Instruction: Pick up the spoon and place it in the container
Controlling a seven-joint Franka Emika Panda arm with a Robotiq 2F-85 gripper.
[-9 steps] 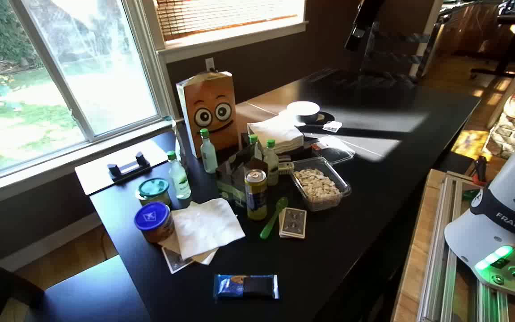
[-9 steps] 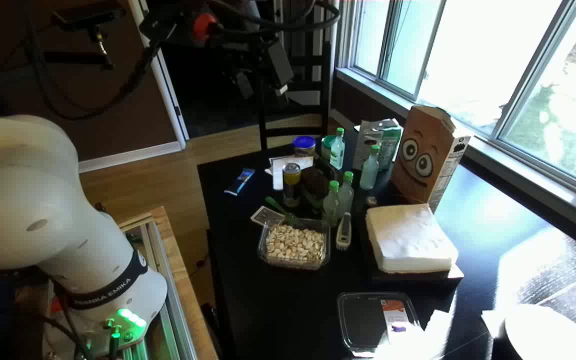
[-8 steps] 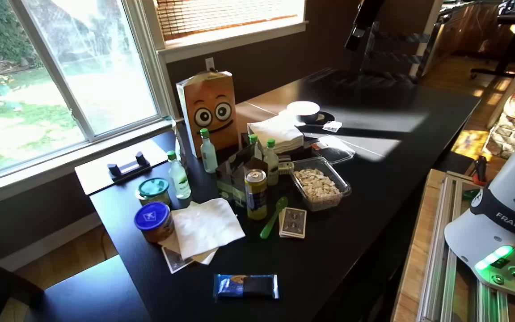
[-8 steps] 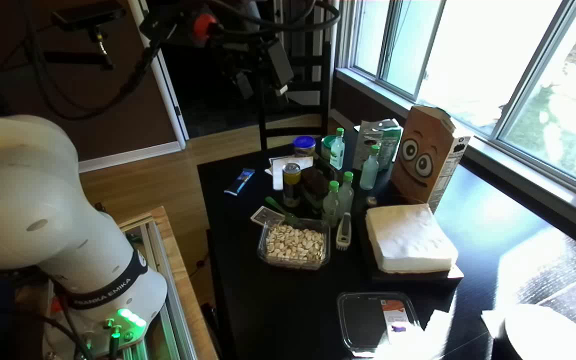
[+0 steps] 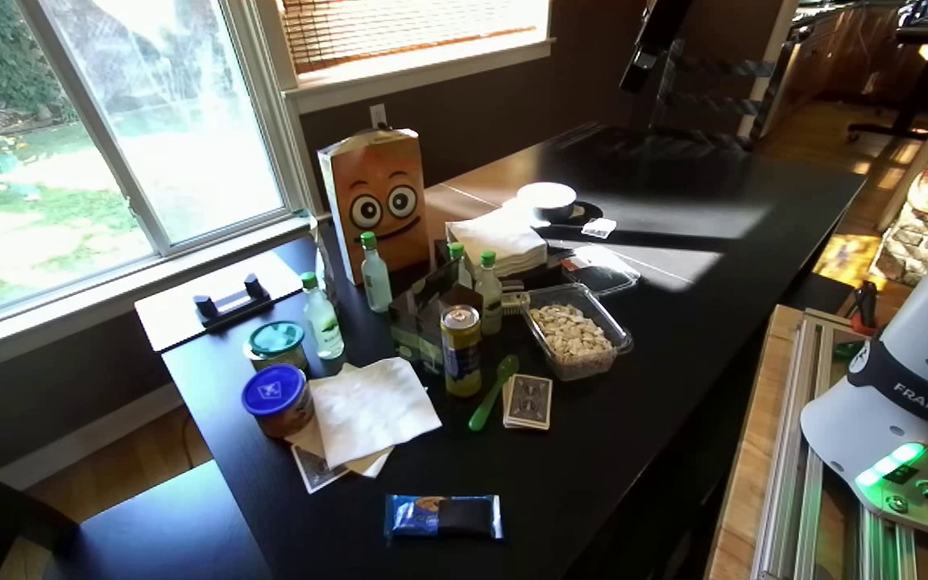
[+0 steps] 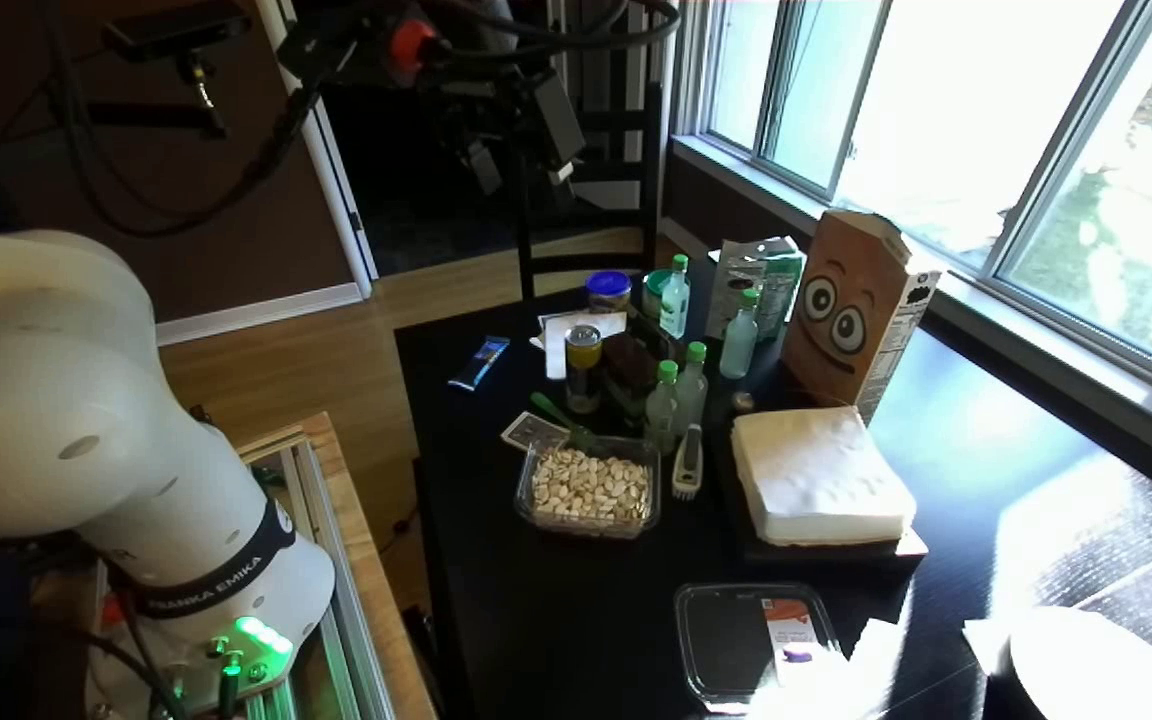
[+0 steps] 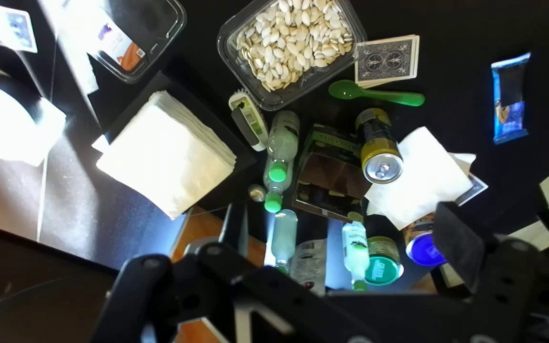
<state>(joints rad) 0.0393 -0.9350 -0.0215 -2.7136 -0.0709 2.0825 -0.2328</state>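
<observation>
A green spoon point(image 5: 493, 392) lies on the dark table beside the card stack, in both exterior views point(image 6: 554, 410) and the wrist view point(image 7: 391, 96). The container point(image 5: 586, 370) is a shallow clear tub full of pale seeds, close to the spoon's bowl end. It also shows in an exterior view point(image 6: 591, 528) and at the top of the wrist view point(image 7: 303, 85). My gripper point(image 7: 348, 233) is open, with nothing between its fingers. It hangs high above the table, apart from the spoon and container, in an exterior view point(image 6: 524, 175).
A yellow can point(image 5: 461, 354) stands close to the spoon. Cards point(image 5: 528, 401) lie on its other side. Green-capped bottles point(image 5: 490, 298), a brush point(image 6: 688, 465), a napkin stack point(image 6: 821, 480), lidded jars point(image 5: 276, 395), an orange box point(image 5: 379, 193) and a blue packet point(image 5: 444, 515) stand or lie around.
My gripper has moved very slightly in an exterior view. The spoon, the container and the other objects have not moved.
</observation>
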